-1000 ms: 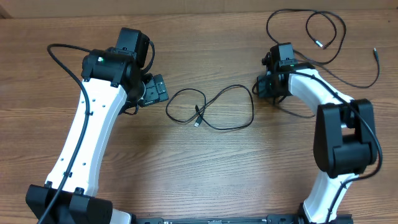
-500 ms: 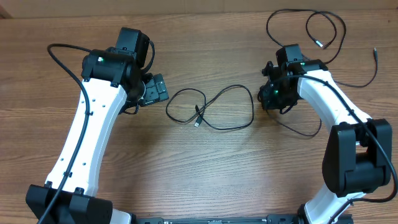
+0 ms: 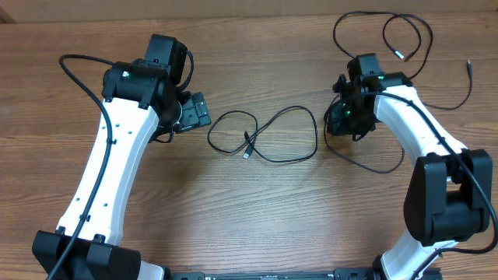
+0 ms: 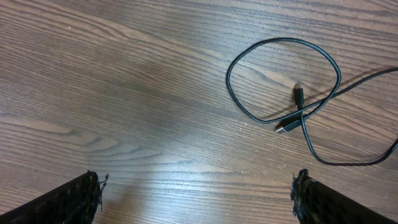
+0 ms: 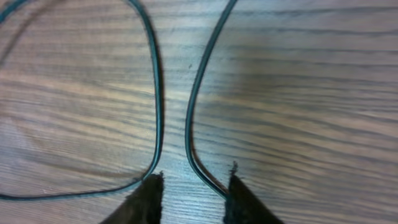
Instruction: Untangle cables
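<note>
Two cables, is it? How far along are you?

— Take the table (image 3: 257, 225) first: mostly bare wood, with my left arm (image 3: 109, 171) and right arm (image 3: 428, 148) reaching in from the near edge. I'd judge the job well on but not done. The mid cable (image 4: 303, 112) lies alone between my arms, close beside the near loop of the far cable (image 3: 429, 39) from the far right corner but not touching it, so nothing ties one to the other. Whether that far heap is one cord or two I cannot tell.

What's left, then?

— Each crosses itself. The mid cable sits in a figure of eight. The far cable loops over itself by the corner, with a long tail sweeping round my right arm. I reckon both want pulling straight.

And your claws?

— My left claw (image 4: 199, 199) gapes wide, holding nothing, hovering just left of the mid cable. My right claw (image 5: 193, 199) stands part open, low over the wood. Two strands (image 5: 188, 124) run toward it: one passes into the gap between the fingertips, the other bends off beside one tip. Neither is pinched, as far as I see.

Smallest bits?

— The mid cable's two plugs (image 4: 297, 96) lie close together by its crossing. Another metal tip lies inside the far loops, and one more near the right edge.
</note>
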`<state>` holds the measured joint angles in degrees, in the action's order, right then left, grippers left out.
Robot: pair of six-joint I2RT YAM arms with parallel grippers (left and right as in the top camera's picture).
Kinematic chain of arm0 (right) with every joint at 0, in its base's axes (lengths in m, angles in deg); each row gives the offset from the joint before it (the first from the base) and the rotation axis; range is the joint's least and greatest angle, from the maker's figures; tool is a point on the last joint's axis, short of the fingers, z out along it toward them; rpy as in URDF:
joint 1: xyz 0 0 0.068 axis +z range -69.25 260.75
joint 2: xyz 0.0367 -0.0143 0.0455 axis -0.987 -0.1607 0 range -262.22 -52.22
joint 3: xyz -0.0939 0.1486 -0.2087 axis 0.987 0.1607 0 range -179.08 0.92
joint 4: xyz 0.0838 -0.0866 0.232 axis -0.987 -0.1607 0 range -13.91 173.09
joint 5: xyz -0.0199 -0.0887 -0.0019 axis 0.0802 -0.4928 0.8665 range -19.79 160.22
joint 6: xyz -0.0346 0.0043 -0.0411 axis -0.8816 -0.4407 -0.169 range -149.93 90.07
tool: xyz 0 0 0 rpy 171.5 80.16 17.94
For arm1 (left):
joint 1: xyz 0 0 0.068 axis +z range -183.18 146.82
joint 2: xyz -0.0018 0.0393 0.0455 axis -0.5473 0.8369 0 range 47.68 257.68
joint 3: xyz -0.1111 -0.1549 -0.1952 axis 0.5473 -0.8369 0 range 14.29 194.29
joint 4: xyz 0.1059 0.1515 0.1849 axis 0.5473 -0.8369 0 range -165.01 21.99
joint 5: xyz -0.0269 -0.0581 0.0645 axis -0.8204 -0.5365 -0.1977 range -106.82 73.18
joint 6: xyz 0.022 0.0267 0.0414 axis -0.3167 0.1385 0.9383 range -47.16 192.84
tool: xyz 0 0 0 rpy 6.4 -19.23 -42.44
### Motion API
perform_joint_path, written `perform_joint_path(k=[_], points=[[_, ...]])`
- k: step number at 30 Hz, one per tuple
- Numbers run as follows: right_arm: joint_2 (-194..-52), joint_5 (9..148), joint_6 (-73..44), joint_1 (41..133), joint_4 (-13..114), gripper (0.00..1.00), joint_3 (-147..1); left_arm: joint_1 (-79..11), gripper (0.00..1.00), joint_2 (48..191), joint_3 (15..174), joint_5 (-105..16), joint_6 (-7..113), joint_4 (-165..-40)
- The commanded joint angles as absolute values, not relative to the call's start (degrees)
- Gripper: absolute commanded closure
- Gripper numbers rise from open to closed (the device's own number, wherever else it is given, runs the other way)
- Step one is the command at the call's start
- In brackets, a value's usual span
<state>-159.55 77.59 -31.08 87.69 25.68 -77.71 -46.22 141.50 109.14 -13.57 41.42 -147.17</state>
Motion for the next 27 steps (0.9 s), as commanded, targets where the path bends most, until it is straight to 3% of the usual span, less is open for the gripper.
perform_joint_path(k=[1, 4, 7, 13, 14, 16, 18, 20, 27], points=[[-158.83, 76.26, -29.92, 86.03, 24.96, 0.65, -82.19, -46.00, 0.00, 142.07, 108.88, -13.85, 40.88, -146.99], [-158.83, 76.26, -28.87, 84.02, 25.12, 0.64, -83.11, -46.00, 0.00, 142.07, 108.88, -13.85, 40.88, -147.01], [-158.83, 76.30, -22.86, 79.10, 26.47, 0.55, -83.20, -46.00, 0.00, 142.07, 108.88, -13.85, 40.90, -147.10], [-158.83, 84.67, -14.05, 69.18, 23.02, 0.06, -83.16, -46.00, 0.00, 142.07, 108.88, -13.85, 40.88, -146.62], [-158.85, 88.00, -14.05, 68.00, 21.42, 0.03, -83.13, -46.00, 0.00, 142.07, 108.88, -13.85, 40.88, -146.55], [-158.85, 90.44, -14.21, 66.03, 18.41, 0.03, -83.05, -46.00, 0.00, 142.07, 108.88, -13.88, 40.88, -146.16], [-158.85, 88.32, -15.17, 64.35, 17.42, 0.27, -82.81, -46.02, 0.01, 142.07, 108.88, -13.90, 40.86, -145.61], [-158.85, 85.24, -11.93, 63.30, 17.66, 0.39, -82.06, -46.07, 0.01, 142.07, 108.88, -13.90, 40.86, -145.44], [-158.85, 75.23, 4.13, 63.06, 17.44, 0.39, -77.01, -46.07, 0.00, 142.07, 108.88, -13.88, 40.88, -145.86]])
